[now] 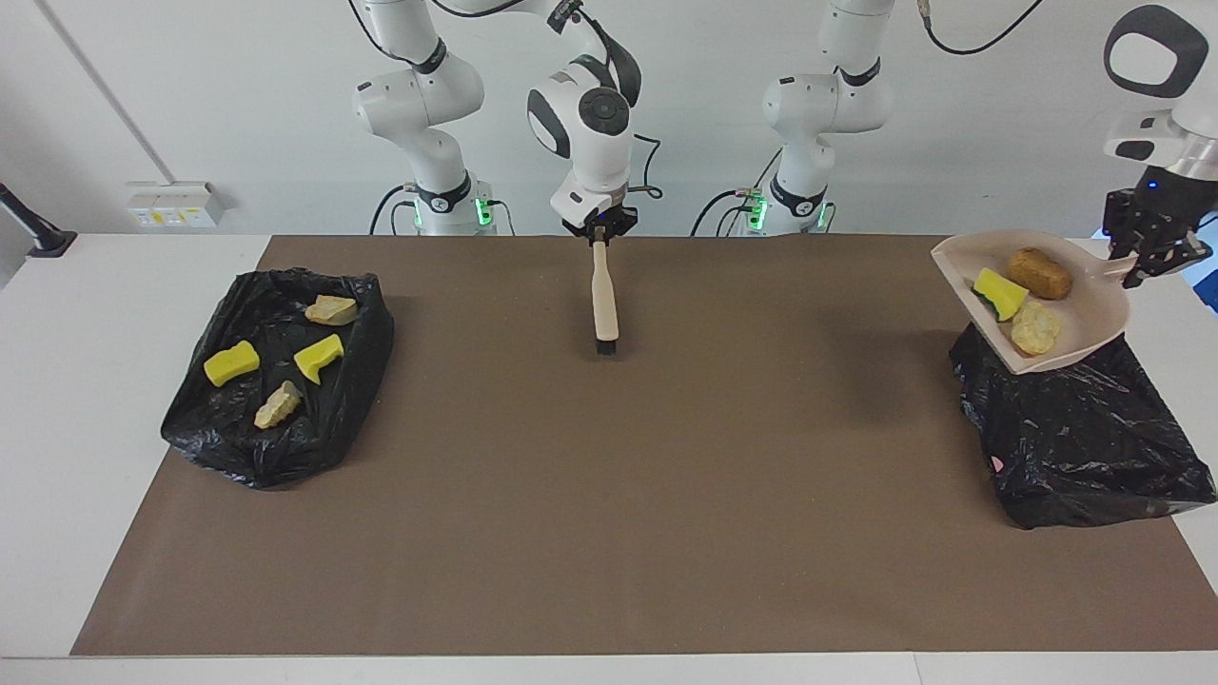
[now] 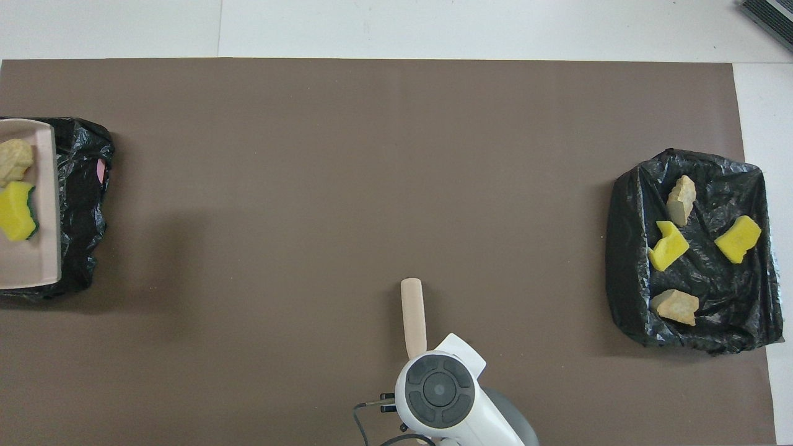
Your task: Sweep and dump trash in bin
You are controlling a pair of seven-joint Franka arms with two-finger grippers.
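Yellow, beige, orange-brown trash (image 1: 1032, 295) fills the dustpan (image 1: 1085, 328) the left hand (image 1: 1147, 262) grips — right hand (image 1: 599, 231) clenches the brush (image 1: 604, 304).

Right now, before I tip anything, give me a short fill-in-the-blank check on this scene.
1. The beige plastic dustpan, held by the left gripper, carries ___ scraps.
2. The dustpan hangs over a ___ plastic-lined bin.
3. The right gripper holds the beige ___ upright on the brown mat.
4. The other lined bin holds ___ scraps.

Missing: three; black; brush; four
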